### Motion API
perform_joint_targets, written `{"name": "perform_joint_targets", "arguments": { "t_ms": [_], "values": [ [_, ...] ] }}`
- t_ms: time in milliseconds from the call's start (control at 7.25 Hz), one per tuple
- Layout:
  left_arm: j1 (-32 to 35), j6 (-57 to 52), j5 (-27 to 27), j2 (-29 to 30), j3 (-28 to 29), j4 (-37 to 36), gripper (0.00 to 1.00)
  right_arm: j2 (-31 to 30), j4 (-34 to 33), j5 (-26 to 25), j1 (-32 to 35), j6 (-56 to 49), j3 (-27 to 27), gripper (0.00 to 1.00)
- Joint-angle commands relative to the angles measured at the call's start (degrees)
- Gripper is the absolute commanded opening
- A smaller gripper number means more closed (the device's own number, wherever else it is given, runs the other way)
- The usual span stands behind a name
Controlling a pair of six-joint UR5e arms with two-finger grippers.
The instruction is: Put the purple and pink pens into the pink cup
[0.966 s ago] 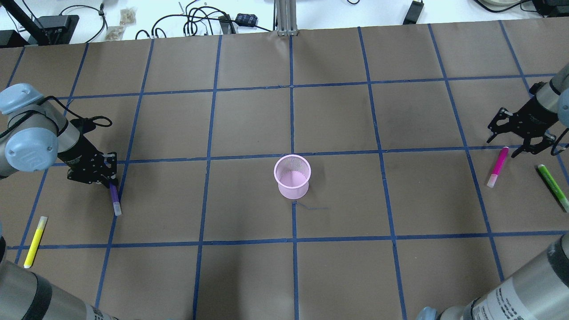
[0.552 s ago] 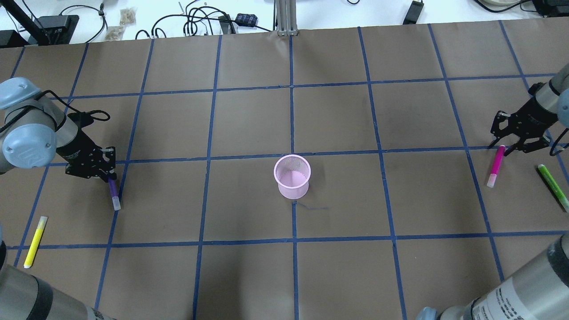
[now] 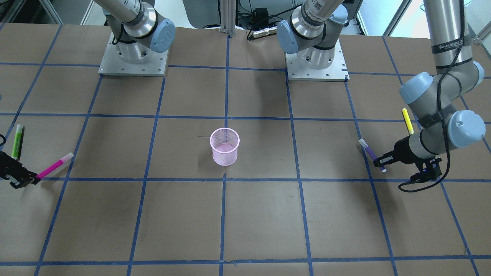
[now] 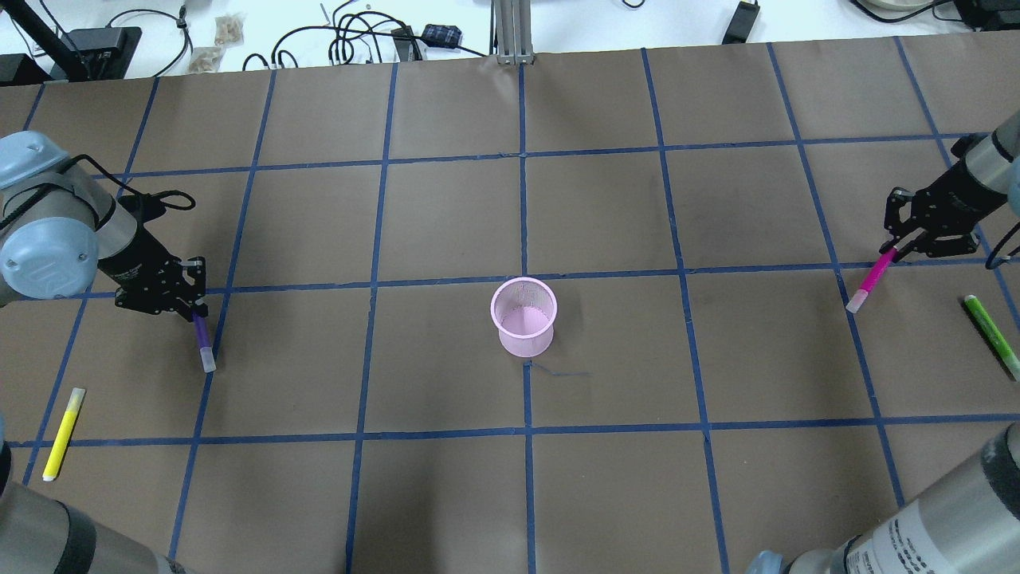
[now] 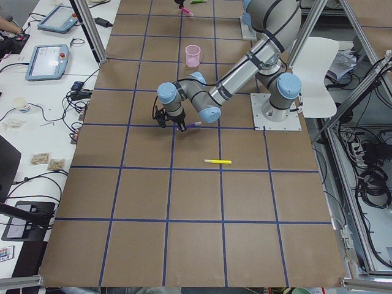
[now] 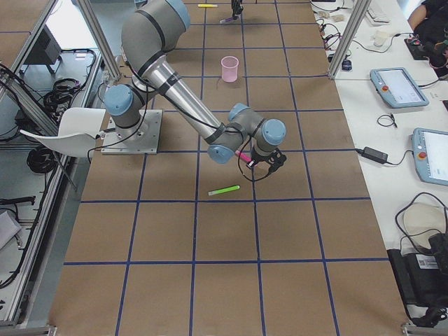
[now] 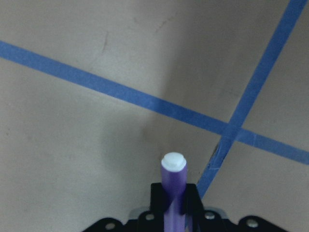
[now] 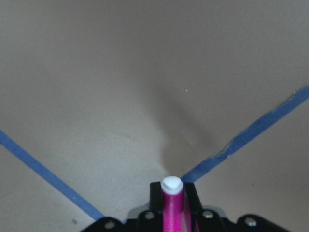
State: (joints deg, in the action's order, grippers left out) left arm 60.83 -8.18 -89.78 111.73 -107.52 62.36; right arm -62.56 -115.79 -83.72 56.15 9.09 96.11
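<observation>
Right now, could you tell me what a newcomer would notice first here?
At opposite ends of the table, the left gripper is shut on the purple pen and the right gripper on the pink pen. The pink cup stands upright and empty at the centre, far from both. A yellow pen and a green pen lie on the table.

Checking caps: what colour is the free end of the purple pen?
White; the purple pen shows it clearest in the left wrist-mounted view.

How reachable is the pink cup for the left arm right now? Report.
Probably reachable. The left gripper holds the purple pen, and no object lies between it and the upright pink cup; the yellow pen lies off to the side.
</observation>
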Motion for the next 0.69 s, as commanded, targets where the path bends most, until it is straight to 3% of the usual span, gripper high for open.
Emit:
{"name": "perform_joint_targets", "arguments": {
  "t_ms": [0, 414, 552],
  "values": [
    [0.1, 0.0, 0.1, -0.5, 0.0, 0.0, 0.00, -4.9, 5.4, 0.3, 4.6, 4.1, -5.7, 0.00],
    [0.3, -0.1, 6.3, -3.4, -0.1, 0.3, 0.00, -13.0, 4.9, -1.1, 24.2, 22.7, -7.3, 0.00],
    [1.9, -0.3, 7.7, -4.4, 0.0, 0.3, 0.00, -14.0, 1.4, -7.2, 32.3, 28.7, -7.3, 0.00]
  ]
}}
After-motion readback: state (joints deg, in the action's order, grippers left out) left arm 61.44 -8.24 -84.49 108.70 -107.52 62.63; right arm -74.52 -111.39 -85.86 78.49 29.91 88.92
